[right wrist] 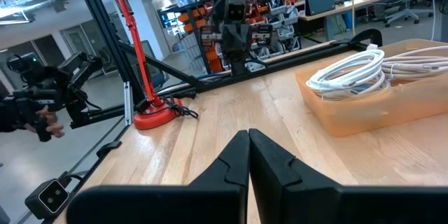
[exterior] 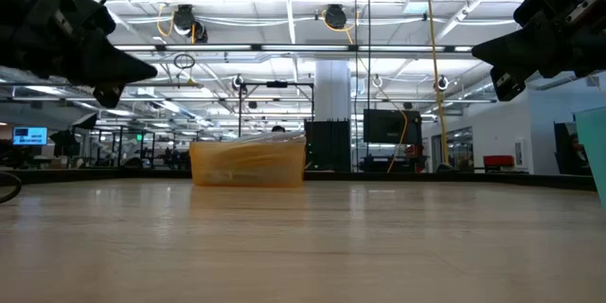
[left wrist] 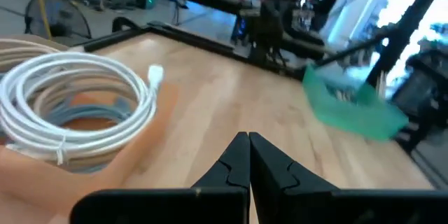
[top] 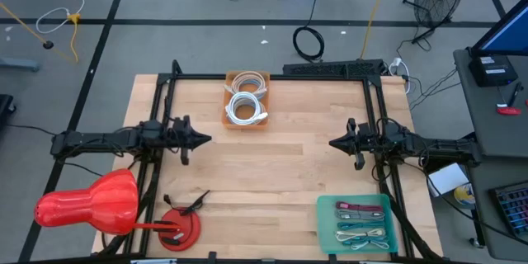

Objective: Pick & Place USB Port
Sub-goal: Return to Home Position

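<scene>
At the middle of the table's far edge: orange bin (right wrist: 371,108), holding coiled white USB cables (top: 246,109). You would likely find them light and floppy; pinch across a bundled loop. Closed and empty, over mid-table: left end effector (top: 202,139), right end effector (top: 334,143).

Pale wooden table (top: 272,165) with a smooth matt grain, orange bin (right wrist: 378,115) of cloudy see-through plastic, white cables (right wrist: 350,70) in smooth sheaths, my fingers (right wrist: 227,171) look matt black plastic
</scene>
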